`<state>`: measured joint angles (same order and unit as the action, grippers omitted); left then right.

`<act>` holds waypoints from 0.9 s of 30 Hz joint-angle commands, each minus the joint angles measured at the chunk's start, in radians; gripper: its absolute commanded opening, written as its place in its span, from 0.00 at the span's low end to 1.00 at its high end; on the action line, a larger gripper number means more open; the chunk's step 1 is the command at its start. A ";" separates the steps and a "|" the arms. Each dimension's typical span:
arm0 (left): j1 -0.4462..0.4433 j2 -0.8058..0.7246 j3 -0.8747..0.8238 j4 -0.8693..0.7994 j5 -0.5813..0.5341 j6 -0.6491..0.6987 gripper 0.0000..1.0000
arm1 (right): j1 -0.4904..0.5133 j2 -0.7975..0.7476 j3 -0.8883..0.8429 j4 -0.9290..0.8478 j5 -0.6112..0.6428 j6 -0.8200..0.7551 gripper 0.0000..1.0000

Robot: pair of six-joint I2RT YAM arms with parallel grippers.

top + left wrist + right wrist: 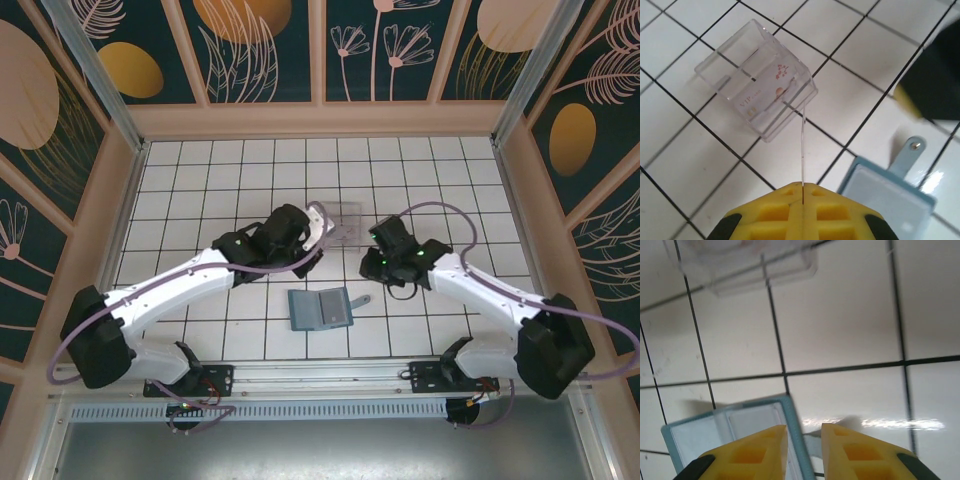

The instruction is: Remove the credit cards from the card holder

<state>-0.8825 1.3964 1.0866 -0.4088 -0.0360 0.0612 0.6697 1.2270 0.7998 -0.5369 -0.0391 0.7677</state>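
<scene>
Because the left jaws are clamped shut on a thin credit card [802, 145] seen edge-on, we judge it light, stiff and slick, best pinched by an edge. The right jaws stand slightly apart over the soft card holder [320, 308], which lies open on the bench [180, 200] just near of the clear tray [345, 222], with open room all round.

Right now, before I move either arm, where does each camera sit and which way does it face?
Top external: above and behind the bases, looking down at the tiled table; left arm and right arm show.
Left wrist: on the left arm, facing the clear tray past the shut left gripper pinching a thin card edge-on.
Right wrist: on the right arm, facing down past the open right gripper at the card holder.
Shared: both wrist views catch clear tray and card holder.
</scene>
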 commanded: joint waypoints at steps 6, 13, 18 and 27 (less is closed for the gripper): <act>0.003 0.152 0.196 -0.123 0.038 0.522 0.00 | -0.094 -0.121 0.054 -0.126 0.088 -0.071 0.25; 0.051 0.390 0.461 -0.298 0.127 0.670 0.00 | -0.105 -0.150 0.053 -0.140 0.087 -0.066 0.25; 0.092 0.559 0.667 -0.445 0.183 0.722 0.00 | -0.108 -0.163 0.038 -0.138 0.084 -0.050 0.26; 0.115 0.794 0.946 -0.628 0.130 0.760 0.00 | -0.117 -0.172 0.015 -0.124 0.068 -0.036 0.25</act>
<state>-0.7765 2.1433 1.9568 -0.9234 0.1192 0.7853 0.5594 1.0710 0.8291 -0.6544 0.0109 0.7158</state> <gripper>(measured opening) 0.065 0.255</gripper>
